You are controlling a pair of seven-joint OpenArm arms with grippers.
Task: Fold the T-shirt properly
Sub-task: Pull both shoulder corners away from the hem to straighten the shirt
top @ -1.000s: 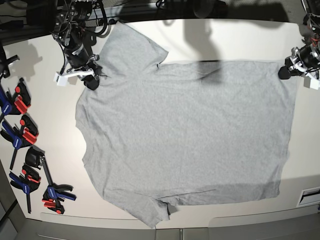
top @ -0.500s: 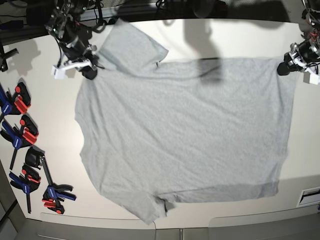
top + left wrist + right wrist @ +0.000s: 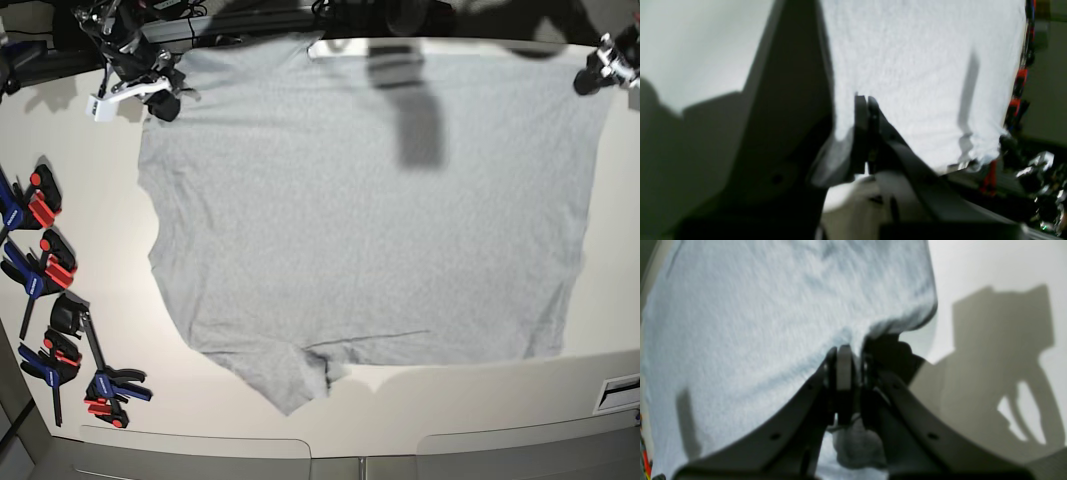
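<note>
T-shirt [image 3: 370, 200]: a plain light grey side is shown; the cloth is spread wide over the white tabletop [image 3: 80, 340], with its far edge lifted at two corners.
Left claw [image 3: 585, 82]: seen at the far right of the base view; its jaws are closed on a corner of the T-shirt. In the left wrist view the dark fingers [image 3: 862, 133] are pressed together with grey fabric gathered between them.
Right claw [image 3: 160, 100]: seen at the far left of the base view; its jaws are clamped on the other far corner. In the right wrist view a bunch of cloth is pinched between the pads [image 3: 843, 373].
Sleeve [image 3: 290, 375]: one short sleeve lies flat near the front edge of the tabletop.
Clamps [image 3: 50, 290]: several blue and red clamps are laid along the left side, clear of the T-shirt.
</note>
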